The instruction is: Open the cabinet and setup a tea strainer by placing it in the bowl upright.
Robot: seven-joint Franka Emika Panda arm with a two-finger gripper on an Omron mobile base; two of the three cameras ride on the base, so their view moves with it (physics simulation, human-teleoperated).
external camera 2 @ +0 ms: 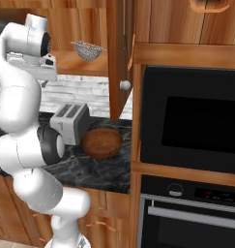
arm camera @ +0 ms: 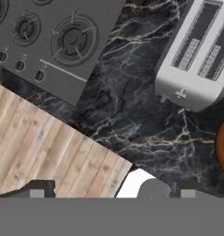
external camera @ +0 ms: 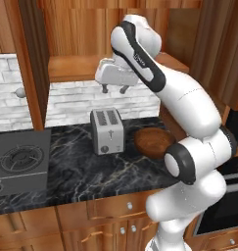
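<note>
Both fingers of the end effector spread wide, empty, hanging above the toaster.

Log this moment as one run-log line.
cabinet: doors open | tea strainer: on shelf | bowl: empty, beside toaster | gripper: open, holding nothing

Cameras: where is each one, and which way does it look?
Left base view: behind the arm's left, facing the toaster, bowl and open gripper; arm at right.
Right base view: behind its right, facing the tea strainer and oven; arm at left.
Hand view: looks down on the stove.
All share the toaster.
</note>
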